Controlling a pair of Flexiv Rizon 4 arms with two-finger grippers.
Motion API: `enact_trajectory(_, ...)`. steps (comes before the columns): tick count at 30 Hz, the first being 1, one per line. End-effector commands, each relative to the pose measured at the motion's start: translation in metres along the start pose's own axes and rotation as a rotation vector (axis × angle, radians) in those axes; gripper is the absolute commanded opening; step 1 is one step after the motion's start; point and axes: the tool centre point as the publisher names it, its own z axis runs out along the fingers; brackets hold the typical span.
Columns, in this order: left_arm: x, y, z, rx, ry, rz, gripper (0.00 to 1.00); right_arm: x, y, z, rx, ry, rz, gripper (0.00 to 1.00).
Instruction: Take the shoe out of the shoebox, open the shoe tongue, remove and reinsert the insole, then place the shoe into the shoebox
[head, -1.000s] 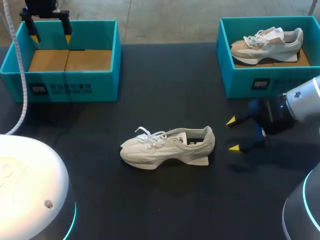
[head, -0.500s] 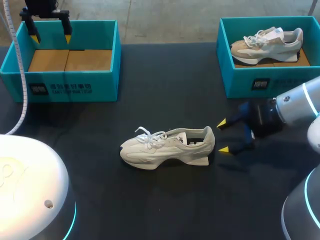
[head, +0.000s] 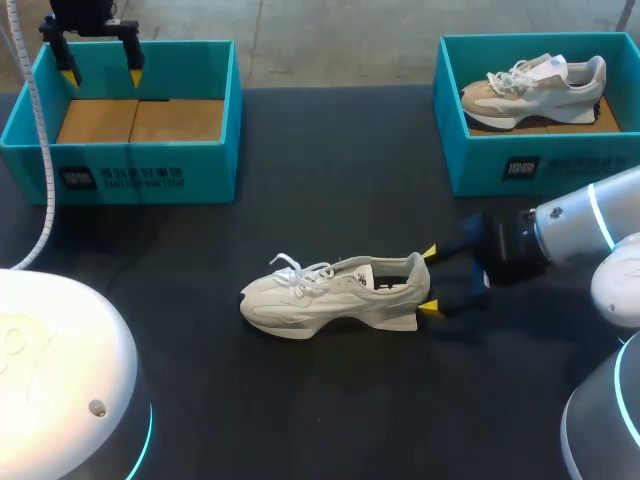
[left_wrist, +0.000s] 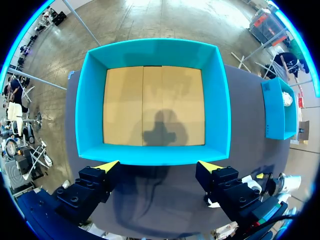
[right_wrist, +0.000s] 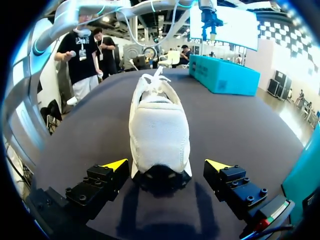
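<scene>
Right gripper (head: 429, 280) has been brought in to the heel of the shoe (head: 335, 293). Left gripper (head: 101, 75) is held wide open above the empty box (head: 120, 165). Shoe is laid mid-table. Right fingers are spread wide astride the heel, apparently untouched; heel should be centred before closing.

Shoe (head: 335, 295) was pale woven-looking cloth over a smooth matt sole, tabletop (head: 330, 180) was dark and matt, shoebox (head: 130, 170) at its far left corner was smooth teal card with a plain brown cardboard floor.
</scene>
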Motion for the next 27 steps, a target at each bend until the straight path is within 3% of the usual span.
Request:
enact_trajectory(1, 0.0, 0.0, 0.0, 0.0, 0.0, 0.0, 1.0, 0.001, 0.002, 0.012, -0.01, -0.009, 0.014, 1.0)
enact_trajectory(27, 0.0, 0.0, 0.0, 0.0, 0.0, 0.0, 1.0, 0.005, 0.002, 0.049, -0.069, -0.012, 0.049, 1.0)
